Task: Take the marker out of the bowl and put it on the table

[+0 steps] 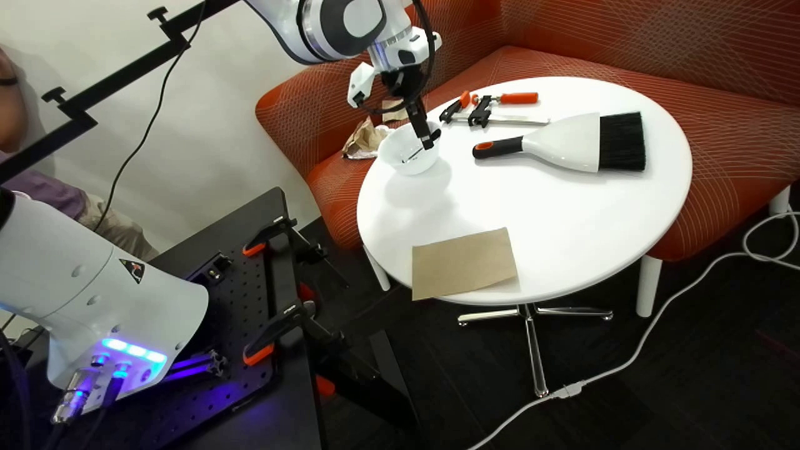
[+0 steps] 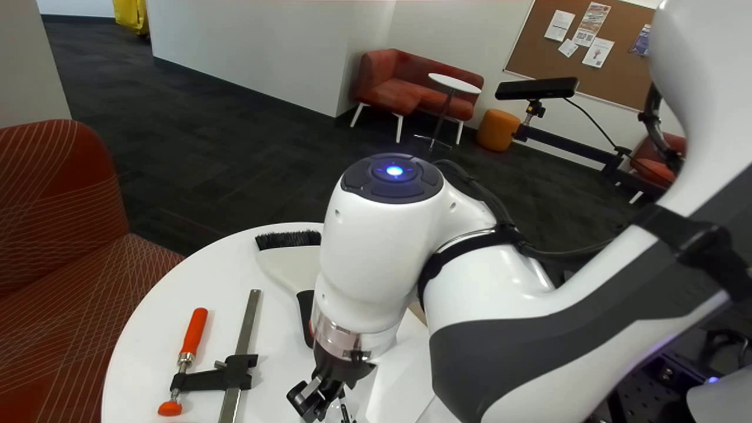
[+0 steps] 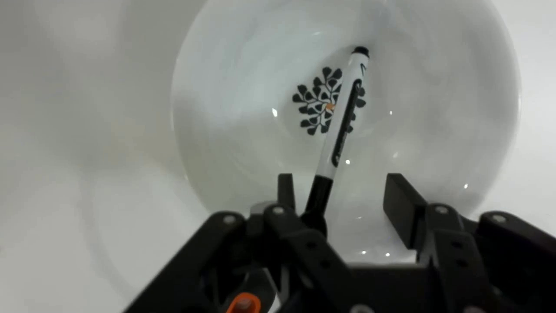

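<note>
Marker (image 3: 338,132) lies in the white bowl (image 1: 395,147), slanted across a dark leaf print (image 3: 319,106); white barrel, black at both ends. Jaws at the bowl, spread wide; in the wrist view the longer black end shows between them, nearer one side. Contact there, cannot tell. Bowl stands on the table (image 1: 562,219) with bar clamp (image 1: 480,112), black-bristled brush (image 1: 565,142) and brown sheet (image 1: 464,265) overhanging the edge.

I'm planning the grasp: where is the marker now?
In the wrist view, the marker lies in the white bowl, right of picture centre, across the dark leaf motif, its black lower end nearest the open gripper.
</note>
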Motion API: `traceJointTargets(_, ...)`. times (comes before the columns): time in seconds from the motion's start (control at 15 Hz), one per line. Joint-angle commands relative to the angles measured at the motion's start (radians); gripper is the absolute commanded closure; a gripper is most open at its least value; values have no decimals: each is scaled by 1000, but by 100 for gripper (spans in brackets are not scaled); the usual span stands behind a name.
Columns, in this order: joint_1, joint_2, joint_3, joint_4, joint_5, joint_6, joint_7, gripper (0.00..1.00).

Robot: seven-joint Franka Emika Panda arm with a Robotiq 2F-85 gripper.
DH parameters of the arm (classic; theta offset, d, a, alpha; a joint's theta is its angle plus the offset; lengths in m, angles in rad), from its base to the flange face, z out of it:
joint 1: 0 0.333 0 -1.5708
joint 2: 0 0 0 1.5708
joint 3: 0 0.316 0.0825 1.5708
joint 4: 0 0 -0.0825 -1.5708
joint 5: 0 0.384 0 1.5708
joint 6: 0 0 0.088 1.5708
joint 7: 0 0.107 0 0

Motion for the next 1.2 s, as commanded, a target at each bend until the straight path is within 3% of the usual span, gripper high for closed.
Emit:
traceJointTargets(0.0, 18, 0, -21, -9, 31, 42, -15, 73)
traceJointTargets(0.27, 51, -58, -56, -80, 32, 84, 27, 100)
traceJointTargets(0.4, 71, -107, -76, -132, 33, 113, 38, 95)
traceJointTargets(0.87, 139, -383, -149, -316, -31, 100, 84, 95)
traceJointTargets(1.13, 147, -483, -220, -297, -205, 37, 217, 95)
